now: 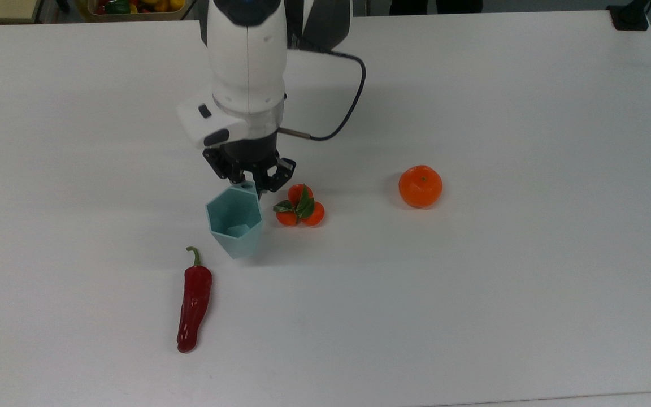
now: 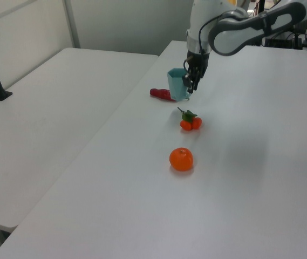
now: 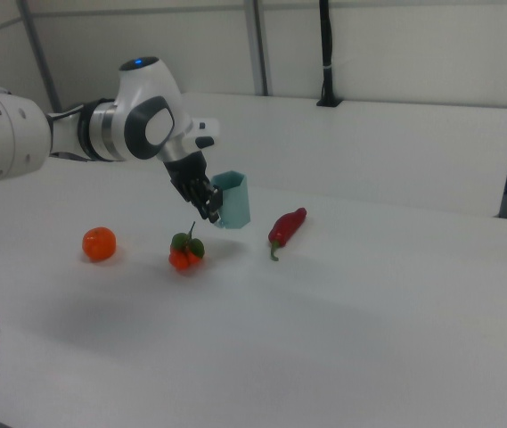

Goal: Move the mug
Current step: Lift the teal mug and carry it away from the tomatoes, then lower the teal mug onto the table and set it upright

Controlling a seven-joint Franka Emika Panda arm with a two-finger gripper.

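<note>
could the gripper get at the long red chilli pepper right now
Probably not as things stand: the gripper is shut on the pale teal faceted mug, held off the white table. The red chilli pepper itself lies in the open with nothing over it.
</note>
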